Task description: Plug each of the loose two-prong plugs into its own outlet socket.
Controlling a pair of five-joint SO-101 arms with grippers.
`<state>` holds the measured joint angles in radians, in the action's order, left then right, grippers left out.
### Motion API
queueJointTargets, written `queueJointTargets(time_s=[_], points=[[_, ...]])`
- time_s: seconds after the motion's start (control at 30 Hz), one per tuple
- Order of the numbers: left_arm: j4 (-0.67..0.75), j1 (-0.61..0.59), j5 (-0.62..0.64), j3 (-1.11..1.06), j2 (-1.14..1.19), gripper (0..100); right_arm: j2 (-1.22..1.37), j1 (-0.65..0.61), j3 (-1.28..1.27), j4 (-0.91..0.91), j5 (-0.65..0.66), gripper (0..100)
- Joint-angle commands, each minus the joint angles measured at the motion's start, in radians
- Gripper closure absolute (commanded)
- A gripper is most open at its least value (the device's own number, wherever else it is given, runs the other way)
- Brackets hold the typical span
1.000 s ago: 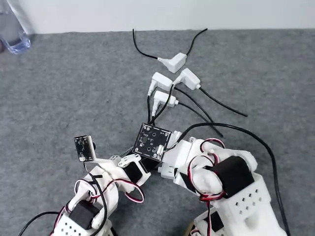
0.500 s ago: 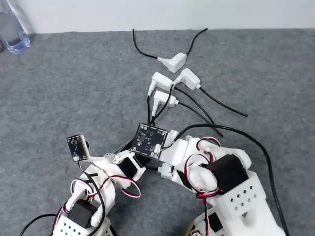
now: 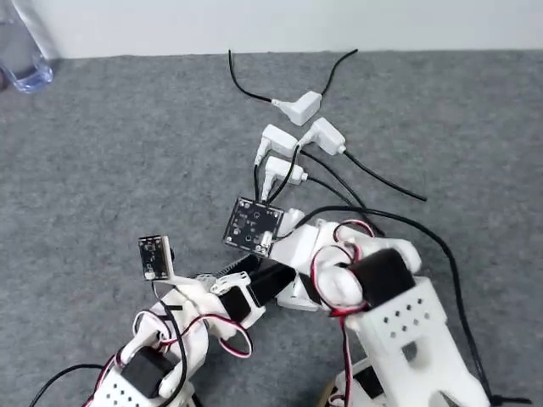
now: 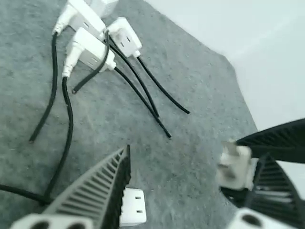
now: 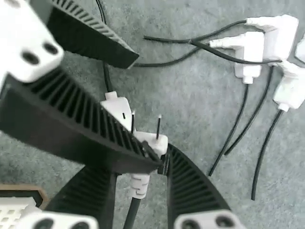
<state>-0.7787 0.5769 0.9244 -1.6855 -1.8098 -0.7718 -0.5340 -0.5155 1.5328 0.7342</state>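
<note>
Meanwhile, the right gripper [image 5: 151, 160] clenched a white two-prong plug [image 5: 153, 140], prongs bared, close by the left gripper [image 4: 193, 158], whose jaws stood spread wide. A white socket [image 4: 131, 213] lay on the grey mat [image 3: 127, 144] just beside one of those jaws. Four more white connectors [image 3: 282, 138] lay clustered farther off, cords trailing.

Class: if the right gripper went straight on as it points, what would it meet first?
Probably the white socket beyond its held plug; a finger of the left gripper crosses there too, depth unclear.
</note>
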Motion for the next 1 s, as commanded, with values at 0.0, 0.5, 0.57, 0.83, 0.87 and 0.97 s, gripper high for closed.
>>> queueJointTargets(time_s=[0.0, 0.5, 0.57, 0.83, 0.87, 0.97], points=[[-0.005, 0.014, 0.0, 0.012, -0.009, 62, 0.018, 0.015, 0.009, -0.041, 0.003, 99.1], [-0.005, 0.014, 0.0, 0.015, -0.009, 62, 0.018, 0.013, 0.158, 0.111, 0.0, 99.0], [-0.005, 0.014, 0.0, 0.015, -0.009, 62, 0.018, 0.013, 0.193, 0.14, -0.002, 99.0], [-0.005, 0.014, 0.0, 0.013, -0.009, 62, 0.018, -0.024, 0.244, 0.242, -0.028, 99.0], [-0.005, 0.014, 0.0, 0.013, -0.009, 62, 0.016, -0.031, 0.247, 0.248, -0.028, 99.0], [-0.005, 0.014, 0.0, 0.013, -0.009, 62, 0.016, -0.031, 0.249, 0.251, -0.028, 99.0]])
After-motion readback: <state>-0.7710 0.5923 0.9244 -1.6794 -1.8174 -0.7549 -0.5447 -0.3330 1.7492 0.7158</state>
